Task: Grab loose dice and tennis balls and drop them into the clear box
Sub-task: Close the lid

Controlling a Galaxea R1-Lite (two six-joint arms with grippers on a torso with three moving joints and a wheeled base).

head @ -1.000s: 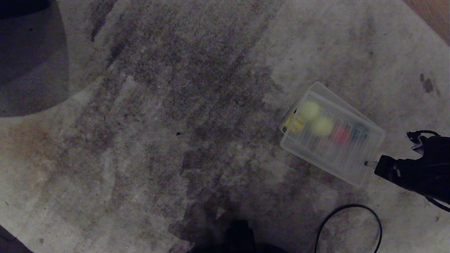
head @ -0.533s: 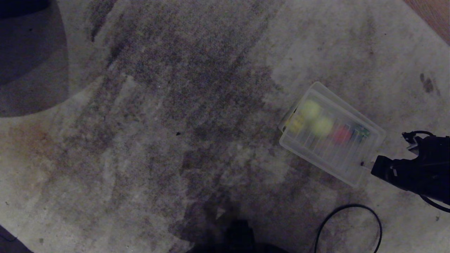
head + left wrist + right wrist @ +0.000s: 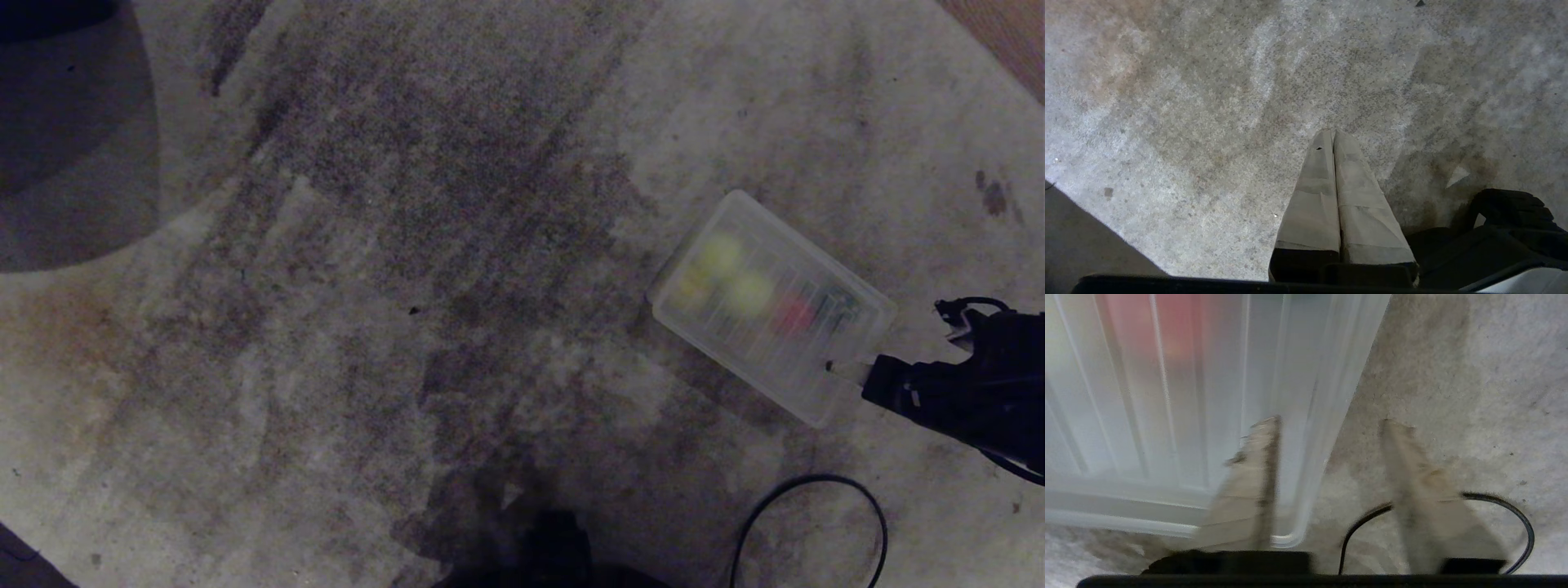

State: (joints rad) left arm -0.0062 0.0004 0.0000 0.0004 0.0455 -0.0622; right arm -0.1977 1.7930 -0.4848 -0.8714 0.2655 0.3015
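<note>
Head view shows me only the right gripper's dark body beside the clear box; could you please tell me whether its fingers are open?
Observer: Yes. In the right wrist view the right gripper is open: one finger is over the corner of the ribbed lid, the other over the carpet.
Operator: Thank you. Is anything gripped between them?
Observer: No. Only the lid's edge, carpet and a loop of black cable lying on it show in the gap.
Operator: And the left gripper, which I cannot see?
Observer: The left gripper is shut and empty, above the carpet.
</note>
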